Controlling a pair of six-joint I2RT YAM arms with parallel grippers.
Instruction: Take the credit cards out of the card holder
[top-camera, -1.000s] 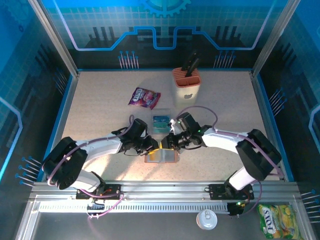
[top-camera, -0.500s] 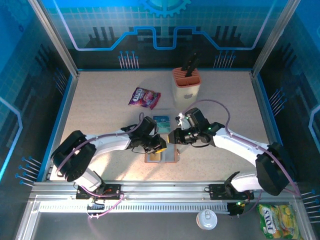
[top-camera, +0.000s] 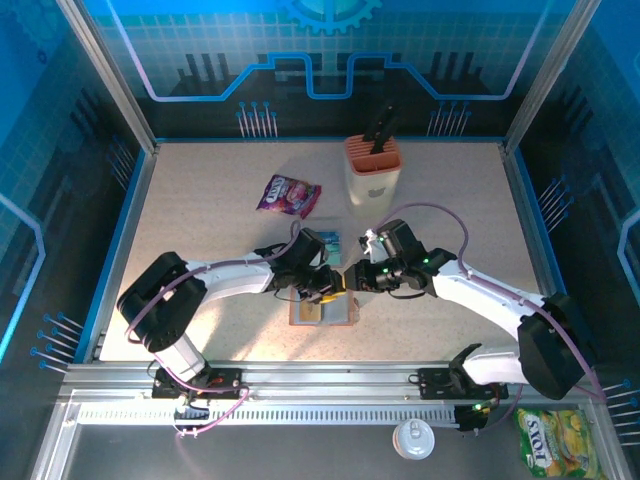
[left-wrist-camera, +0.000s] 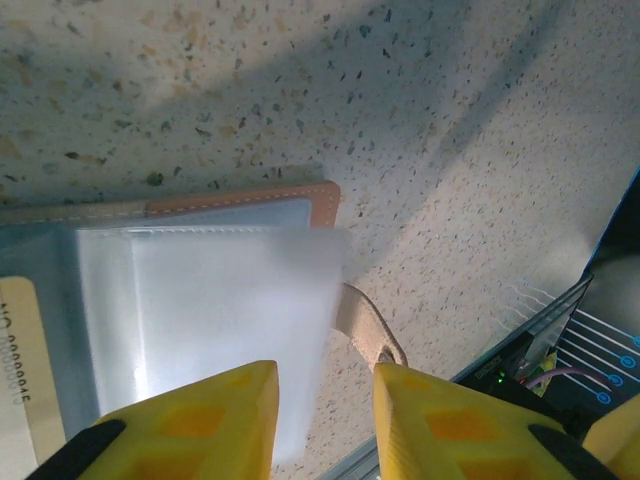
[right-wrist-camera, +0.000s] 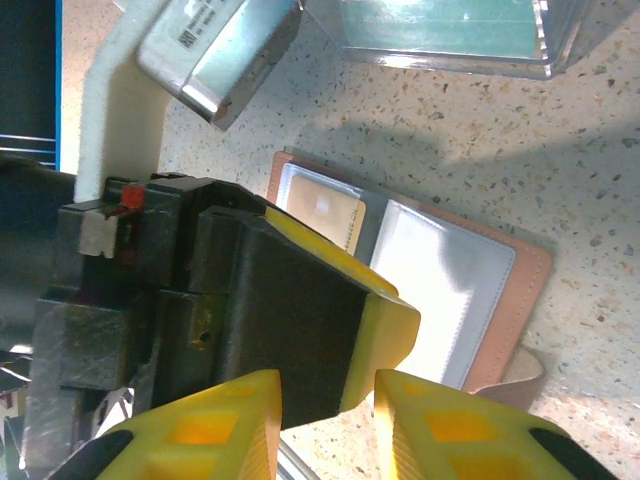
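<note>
The brown card holder (top-camera: 323, 311) lies open near the table's front, its clear sleeves up. A tan credit card (right-wrist-camera: 325, 213) sits in its left pocket, also seen at the left wrist view's edge (left-wrist-camera: 22, 370). More teal credit cards (top-camera: 322, 243) rest in a clear stack behind it (right-wrist-camera: 440, 30). My left gripper (left-wrist-camera: 325, 375) hovers open over the holder's (left-wrist-camera: 320, 195) right half; a loose clear sleeve edge and the tan strap (left-wrist-camera: 370, 325) lie in its gap, ungripped. My right gripper (right-wrist-camera: 328, 385) stands open just beside the left one's finger (right-wrist-camera: 400, 320), over the holder's (right-wrist-camera: 500, 300) far edge.
A purple snack packet (top-camera: 288, 194) lies at the back left and a beige knife block (top-camera: 373, 168) with an orange top stands behind the cards. The metal front rail (top-camera: 330, 378) runs close below the holder. Bare tabletop (top-camera: 200, 220) spreads to the left.
The left gripper has slid right across the holder and its jaws have parted. The right gripper has drawn slightly back and right; its arm has swung outward.
</note>
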